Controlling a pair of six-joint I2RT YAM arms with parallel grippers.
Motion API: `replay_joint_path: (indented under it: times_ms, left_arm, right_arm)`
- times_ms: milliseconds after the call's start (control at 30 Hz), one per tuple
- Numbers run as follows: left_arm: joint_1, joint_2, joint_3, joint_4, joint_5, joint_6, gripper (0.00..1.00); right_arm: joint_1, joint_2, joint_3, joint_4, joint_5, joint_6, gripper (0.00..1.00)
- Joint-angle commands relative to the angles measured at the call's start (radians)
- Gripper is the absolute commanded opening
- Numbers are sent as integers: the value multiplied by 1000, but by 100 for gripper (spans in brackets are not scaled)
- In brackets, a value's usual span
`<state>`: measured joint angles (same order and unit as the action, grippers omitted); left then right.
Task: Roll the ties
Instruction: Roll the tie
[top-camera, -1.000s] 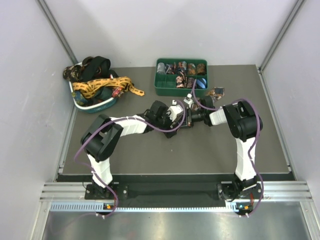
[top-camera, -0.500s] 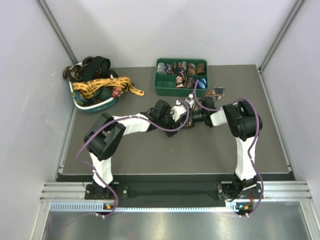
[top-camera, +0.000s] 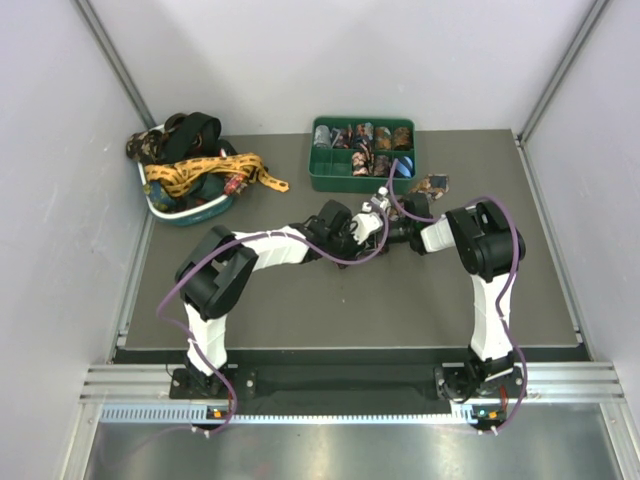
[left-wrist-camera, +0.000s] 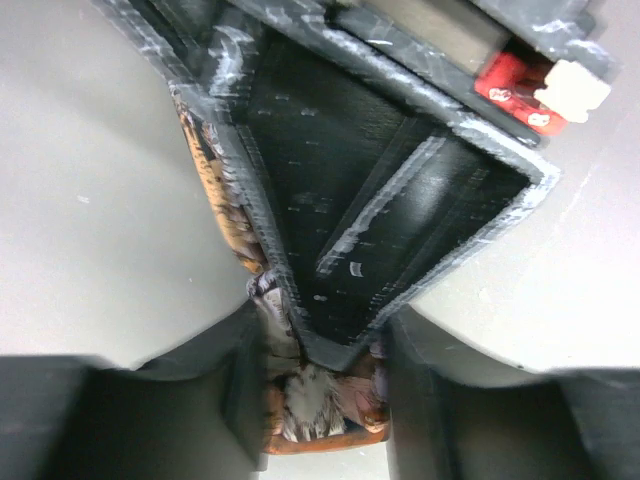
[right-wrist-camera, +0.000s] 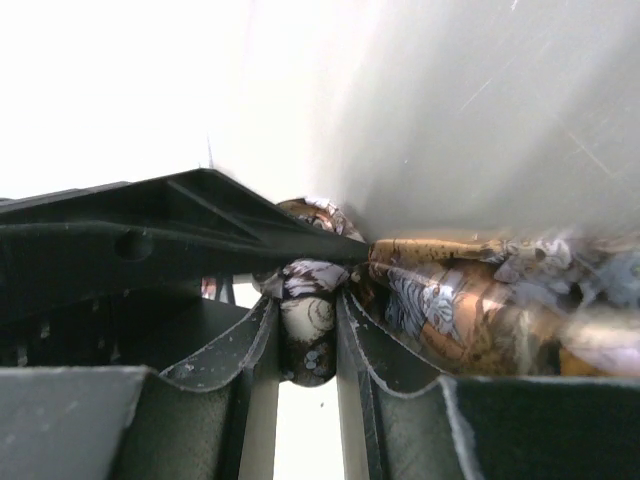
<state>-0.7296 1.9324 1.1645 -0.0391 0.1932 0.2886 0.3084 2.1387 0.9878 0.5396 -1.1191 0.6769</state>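
Note:
Both grippers meet at mid-table on one brown-floral tie. In the top view my left gripper (top-camera: 366, 232) and right gripper (top-camera: 385, 232) touch tip to tip, hiding the tie there. The left wrist view shows my left gripper (left-wrist-camera: 322, 400) closing on a bunched fold of the brown-floral tie (left-wrist-camera: 315, 395), with the other gripper's black finger pressed in from above. The right wrist view shows my right gripper (right-wrist-camera: 305, 330) shut on a rolled part of the tie (right-wrist-camera: 308, 335); more of the tie (right-wrist-camera: 470, 310) trails right. A short brown-floral piece (top-camera: 434, 183) lies by the tray.
A green tray (top-camera: 362, 176) with several rolled ties stands at the back centre. A basket (top-camera: 185, 208) at the back left holds loose ties, with a gold-yellow one (top-camera: 215, 170) hanging over its rim. Purple cables (top-camera: 350, 258) loop along both arms.
My left gripper has moved right and a little back, closing in on my right gripper. The right arm has hardly moved.

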Motion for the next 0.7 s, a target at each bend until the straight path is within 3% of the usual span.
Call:
replay_joint_path:
  times_ms: [0,233,400,667]
  left_arm:
    - [-2,30,18,-47,-28,32,40]
    - [-24,28,3,-79,-49,54,31]
    - [-25,31,8,-116,-63,44,29]
    - [-22,80,58,-229,-64,9,29]
  right_arm:
    - [-18,21,-17,30,30,-39,12]
    - [-19,12,-18,16,35,-48,19]
    - [-20,-14,-18,-49,68,-92,38]
    - [-51,-108,-75,-61,139,-119,45]
